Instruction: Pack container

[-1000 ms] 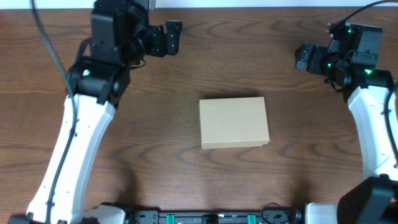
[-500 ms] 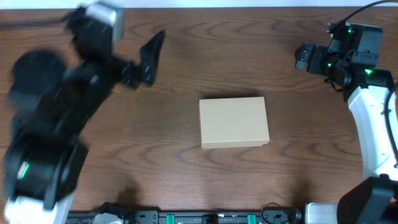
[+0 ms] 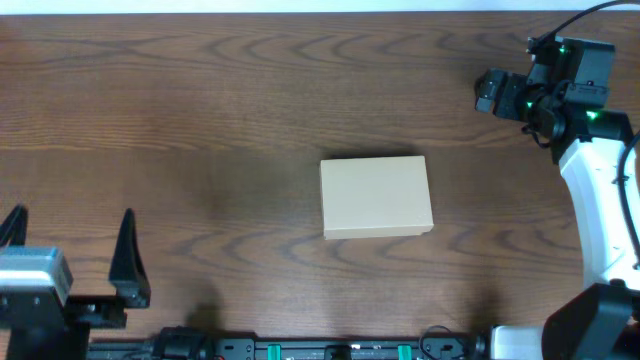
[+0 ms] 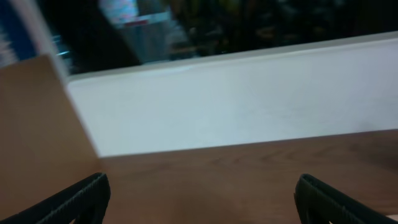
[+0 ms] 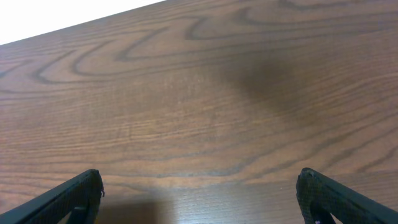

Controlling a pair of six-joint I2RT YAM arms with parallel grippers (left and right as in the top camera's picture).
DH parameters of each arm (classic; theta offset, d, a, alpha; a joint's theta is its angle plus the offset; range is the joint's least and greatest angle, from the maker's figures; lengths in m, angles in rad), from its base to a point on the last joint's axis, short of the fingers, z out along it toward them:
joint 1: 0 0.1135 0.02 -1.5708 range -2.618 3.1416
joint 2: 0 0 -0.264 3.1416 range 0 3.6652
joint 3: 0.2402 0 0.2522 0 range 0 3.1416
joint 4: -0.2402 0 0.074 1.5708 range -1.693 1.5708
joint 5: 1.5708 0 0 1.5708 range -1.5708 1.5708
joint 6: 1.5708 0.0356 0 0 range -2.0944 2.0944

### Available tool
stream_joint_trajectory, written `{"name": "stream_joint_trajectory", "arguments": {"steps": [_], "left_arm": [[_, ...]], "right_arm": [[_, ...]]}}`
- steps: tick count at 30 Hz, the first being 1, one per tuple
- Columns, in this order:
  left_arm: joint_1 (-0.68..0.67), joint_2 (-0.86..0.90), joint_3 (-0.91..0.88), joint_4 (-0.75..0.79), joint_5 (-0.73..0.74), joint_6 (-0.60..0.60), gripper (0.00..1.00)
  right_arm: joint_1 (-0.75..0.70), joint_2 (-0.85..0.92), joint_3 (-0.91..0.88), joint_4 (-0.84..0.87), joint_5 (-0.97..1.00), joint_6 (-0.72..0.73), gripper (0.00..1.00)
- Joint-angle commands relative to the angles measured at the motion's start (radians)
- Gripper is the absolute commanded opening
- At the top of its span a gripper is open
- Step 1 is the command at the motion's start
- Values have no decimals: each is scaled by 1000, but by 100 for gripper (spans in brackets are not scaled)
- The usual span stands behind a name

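The container (image 3: 377, 197), a plain tan cardboard box with its flap lid shut flat, lies in the middle of the table in the overhead view. My left gripper (image 3: 68, 245) is open and empty at the table's front left corner, far from the box; its wrist view shows its two fingers spread wide (image 4: 199, 196) over bare wood. My right gripper (image 3: 484, 92) is at the back right, away from the box. Its wrist view shows the fingers spread wide (image 5: 200, 193) over bare wood, holding nothing.
The wooden table (image 3: 200, 120) runs to a white far edge (image 3: 320, 6). In the left wrist view a white wall (image 4: 236, 99) and a tan panel (image 4: 37, 124) stand beyond the table's edge. The right arm (image 3: 600, 200) runs along the right side.
My left arm has swung from the back left of the table down to the front left corner, blurred on the way. The right arm and the box have not moved.
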Motion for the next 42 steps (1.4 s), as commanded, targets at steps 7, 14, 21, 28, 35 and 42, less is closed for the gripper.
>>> {"name": "stream_joint_trajectory", "arguments": {"steps": [7, 14, 21, 28, 35, 42], "left_arm": [[130, -375, -499, 164, 64, 14, 95], [127, -544, -952, 450, 56, 14, 95], [121, -551, -1247, 811, 64, 26, 95], [121, -551, -1431, 1007, 64, 103, 95], [122, -551, -1512, 985, 19, 156, 95], [122, -550, -1519, 865, 5, 156, 95]], "right_arm": [[-3, 2, 14, 0, 3, -15, 99], [-3, 2, 13, 0, 3, -14, 99], [-3, 2, 14, 0, 3, -15, 99], [-3, 2, 14, 0, 3, -15, 99], [-3, 2, 14, 0, 3, -15, 99], [-3, 2, 14, 0, 3, -15, 99]]}}
